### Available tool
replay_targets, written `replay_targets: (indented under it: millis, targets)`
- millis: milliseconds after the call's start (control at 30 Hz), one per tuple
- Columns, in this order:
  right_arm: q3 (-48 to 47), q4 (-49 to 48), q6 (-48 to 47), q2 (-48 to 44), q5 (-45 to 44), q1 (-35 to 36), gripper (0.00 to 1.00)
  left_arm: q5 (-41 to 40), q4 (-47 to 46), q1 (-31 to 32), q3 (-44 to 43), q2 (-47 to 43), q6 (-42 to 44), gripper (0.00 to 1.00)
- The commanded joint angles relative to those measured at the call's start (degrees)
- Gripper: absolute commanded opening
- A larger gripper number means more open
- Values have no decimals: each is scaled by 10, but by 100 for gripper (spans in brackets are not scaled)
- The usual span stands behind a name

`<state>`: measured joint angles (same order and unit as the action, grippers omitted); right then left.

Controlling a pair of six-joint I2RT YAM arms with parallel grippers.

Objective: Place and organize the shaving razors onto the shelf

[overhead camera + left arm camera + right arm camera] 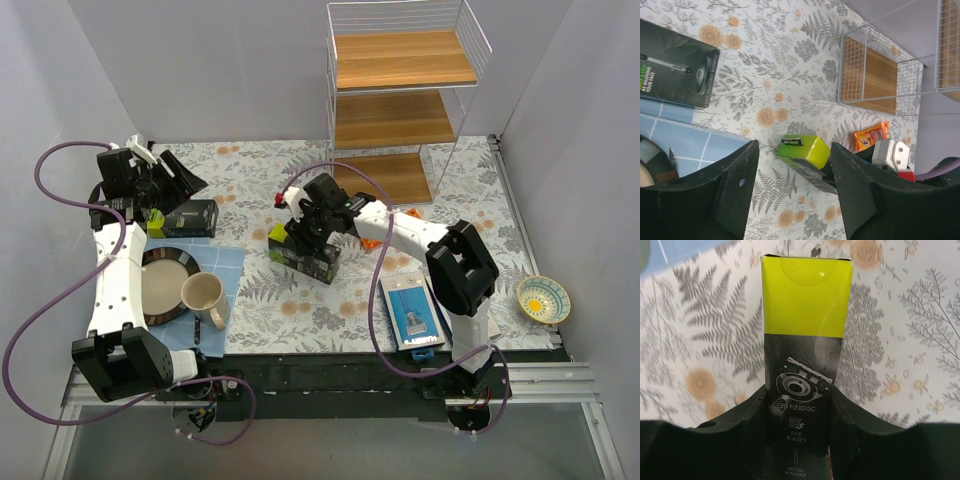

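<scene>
Being held at table centre by the right gripper (799,400): black-and-lime razor box (303,250). Left gripper (793,147) is spread wide, unladen, far left, near a black razor box (190,218). Blue razor pack (413,312) is laid near right; shelf (400,60) far right.

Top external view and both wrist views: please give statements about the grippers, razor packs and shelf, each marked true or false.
1. The right gripper is closed on the black and lime-green razor box. True.
2. The left gripper holds a razor pack. False: its fingers are open with nothing between them.
3. A razor pack lies on the tall white wire shelf with wooden boards. False: the boards that show are bare.
4. The flat blue blister-card razor pack lies on the flower-patterned table. True.
5. The small yellow bowl stands at the table's left side. False: it is at the far right.
</scene>
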<state>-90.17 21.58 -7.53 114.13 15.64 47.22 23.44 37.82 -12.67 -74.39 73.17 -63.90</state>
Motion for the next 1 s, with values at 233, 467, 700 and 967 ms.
replay_targets:
  millis: [233, 467, 700, 967]
  targets:
    - [298, -202, -419, -324, 30, -5, 27, 253, -93, 25, 122, -15, -76, 63]
    - [495, -325, -639, -521, 117, -6, 23, 418, -116, 75, 88, 52, -53, 70]
    - [497, -278, -699, -567, 95, -6, 23, 359, -36, 173, 48, 77, 111, 72]
    - [539, -306, -817, -612, 109, -25, 25, 485, -104, 190, 109, 122, -22, 76]
